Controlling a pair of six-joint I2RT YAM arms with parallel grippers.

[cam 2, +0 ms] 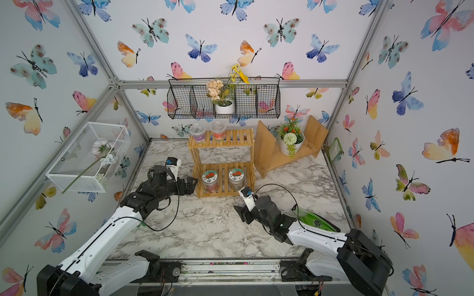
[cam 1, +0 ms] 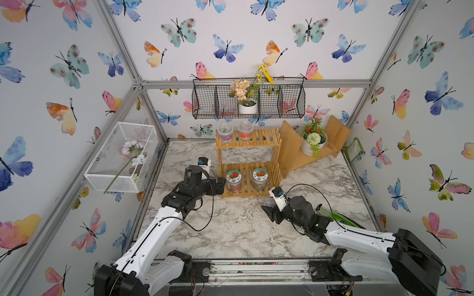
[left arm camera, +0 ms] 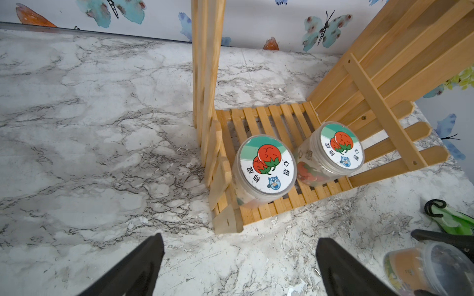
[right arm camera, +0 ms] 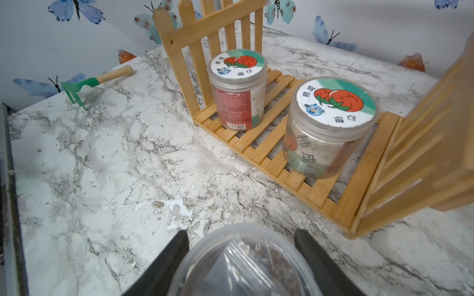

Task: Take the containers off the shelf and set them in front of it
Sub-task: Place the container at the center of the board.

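Front of the shelf [cam 1: 264,138], my right gripper [right arm camera: 241,232] pinches the dark cup [right arm camera: 243,261]; my left gripper [left arm camera: 239,238], fingers [left arm camera: 138,266] spread, sits nearer the left jar [left arm camera: 266,166], upright dead ahead on the lower tier [left arm camera: 272,115].

Your left arm [cam 1: 164,225]: stretched forward from base, forearm angled inward, wrist turned toward middle. Your left tool [left arm camera: 239,238]: fingers [left arm camera: 138,266] spread wide, nothing between them, low over surface [left arm camera: 102,128]. Your right arm [cam 1: 354,237]: reaching forward and inward, wrist pitched down. Your right tool [right arm camera: 241,232]: fingers part-closed, one each side of dark-filled cup [right arm camera: 243,261], gripping it. Whether cup rests on surface, unclear.
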